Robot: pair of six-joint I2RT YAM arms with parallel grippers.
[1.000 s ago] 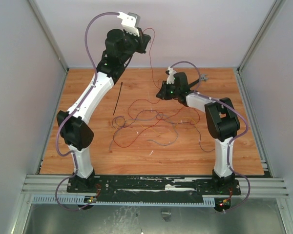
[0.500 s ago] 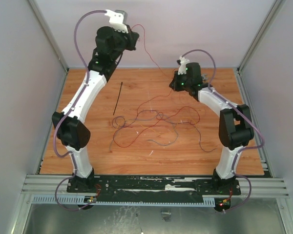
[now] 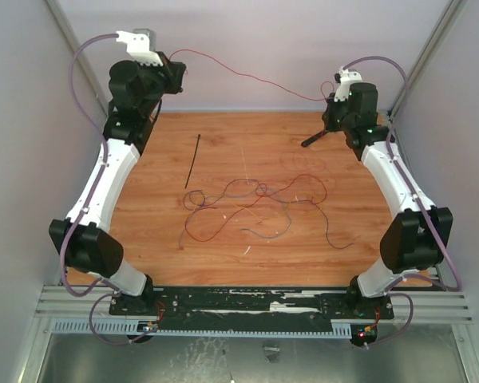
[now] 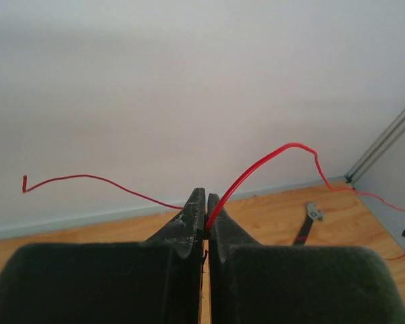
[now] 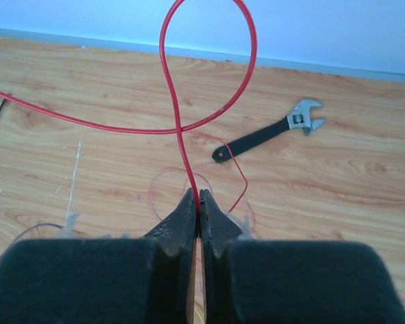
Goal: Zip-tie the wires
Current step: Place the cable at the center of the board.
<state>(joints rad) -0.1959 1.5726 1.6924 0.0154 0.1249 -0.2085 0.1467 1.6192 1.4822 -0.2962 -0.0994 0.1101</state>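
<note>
Left tool (image 4: 204,197) and right tool (image 5: 196,196) pinch one red wire (image 5: 182,152).

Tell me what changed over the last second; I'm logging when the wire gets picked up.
Both arms swung apart toward the back corners. The right fingers kept hold of the red wire, which the left fingers also held, so it now spans the air between them. The zip tie and the remaining tangle largely stayed put.

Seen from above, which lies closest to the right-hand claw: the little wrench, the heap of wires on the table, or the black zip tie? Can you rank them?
From the right gripper, top view:
1. The wrench, just in front of it, back right.
2. The wires, heaped mid-table.
3. The zip tie, back left.
</note>
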